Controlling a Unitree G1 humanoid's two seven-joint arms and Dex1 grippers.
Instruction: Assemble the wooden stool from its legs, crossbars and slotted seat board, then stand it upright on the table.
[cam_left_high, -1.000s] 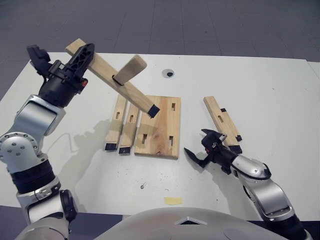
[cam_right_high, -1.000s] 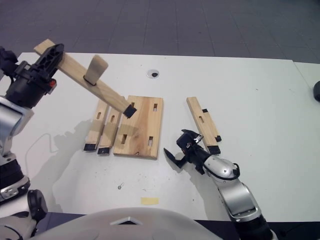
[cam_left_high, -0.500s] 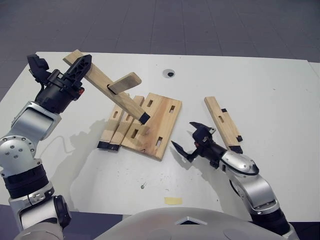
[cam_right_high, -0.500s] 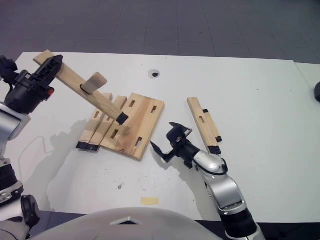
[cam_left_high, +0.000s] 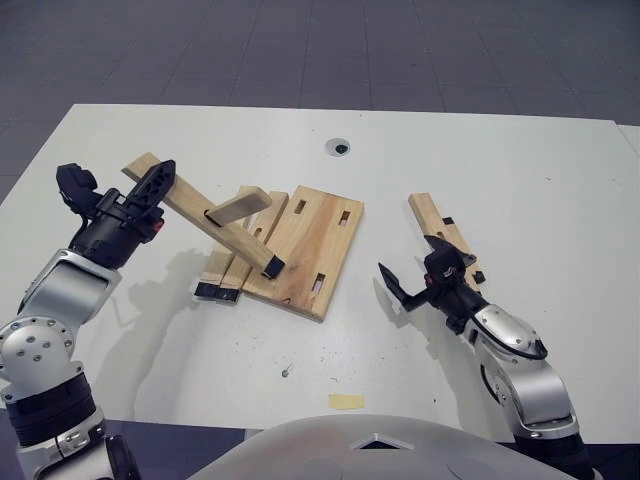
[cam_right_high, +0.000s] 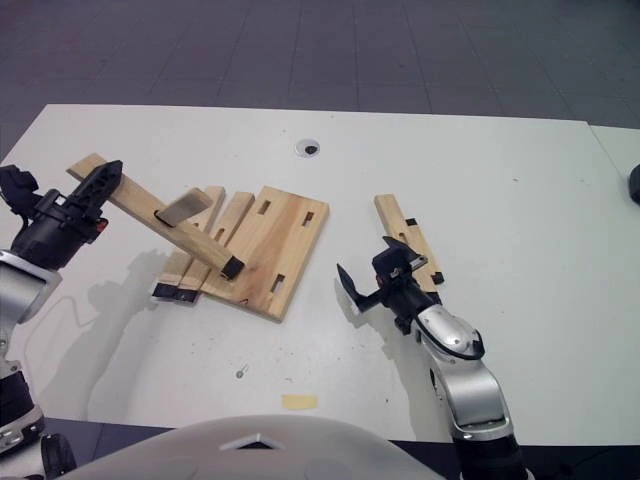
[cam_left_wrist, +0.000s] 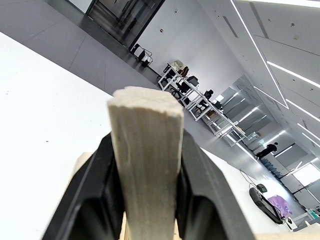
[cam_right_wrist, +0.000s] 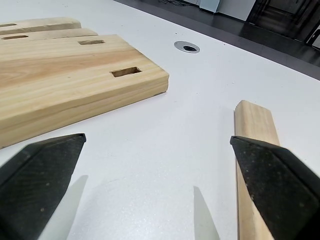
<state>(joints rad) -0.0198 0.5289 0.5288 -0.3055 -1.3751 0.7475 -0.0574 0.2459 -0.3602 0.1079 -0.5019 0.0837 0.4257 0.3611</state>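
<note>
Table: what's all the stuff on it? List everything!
Table: one, white.
Seat board: one, light wood, slotted, mid-table.
Flat legs: two, light wood, black ends, along the board's left edge.
Held leg: one, light wood, crossbar stuck in it, tilted.
Leg and crossbar: one each, light wood, side by side, right of the board.
Hole: one, grey, far side.
Sticky note: one, yellow, near edge.
Left gripper: black, shut on the held leg.
Right gripper: black, open, beside the right-hand leg.

we see a white table (cam_left_high: 520, 160) with a round grommet (cam_left_high: 340, 148). on it lie the slotted seat board (cam_left_high: 305, 250), two legs (cam_left_high: 226, 270) just beside its left edge, another leg (cam_left_high: 432, 218) and a crossbar apart on its right, and a yellow scrap (cam_left_high: 346, 402) near the front edge.
</note>
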